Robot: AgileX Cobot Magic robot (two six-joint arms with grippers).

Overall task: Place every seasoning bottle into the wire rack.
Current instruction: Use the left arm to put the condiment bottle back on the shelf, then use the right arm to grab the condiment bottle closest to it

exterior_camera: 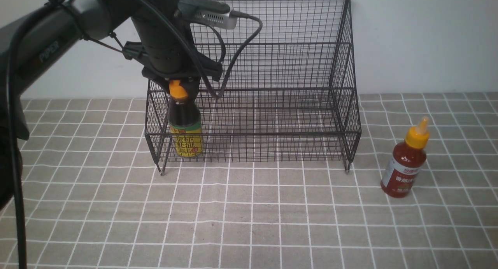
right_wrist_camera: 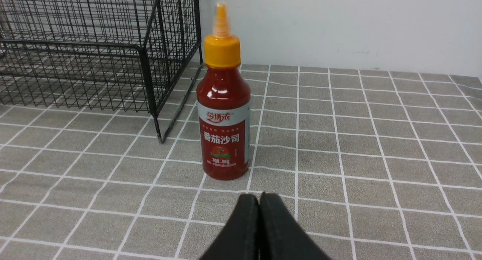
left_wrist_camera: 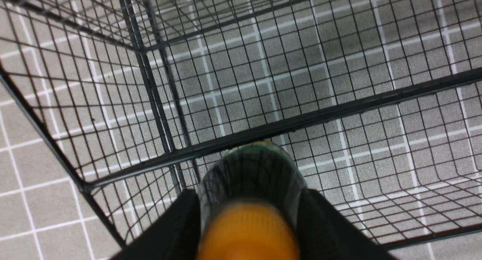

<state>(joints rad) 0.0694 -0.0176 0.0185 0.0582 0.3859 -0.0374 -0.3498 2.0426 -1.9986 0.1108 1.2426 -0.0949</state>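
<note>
Down in the front left corner of the black wire rack's (exterior_camera: 272, 66) lower shelf stood the dark brown bottle (exterior_camera: 186, 129), upright behind the mesh, glossy, with a yellow-green label and an orange cap. The left gripper's (left_wrist_camera: 246, 195) flat black fingers (left_wrist_camera: 177, 230) flanked that cap closely; pinching or just clear, I couldn't tell. On the grey checked cloth (exterior_camera: 249, 222), beyond the rack's front right foot, the red bottle (exterior_camera: 404, 164) stood alone, pointed nozzle up. The right gripper (right_wrist_camera: 260, 199) was pressed fully together, empty.
</note>
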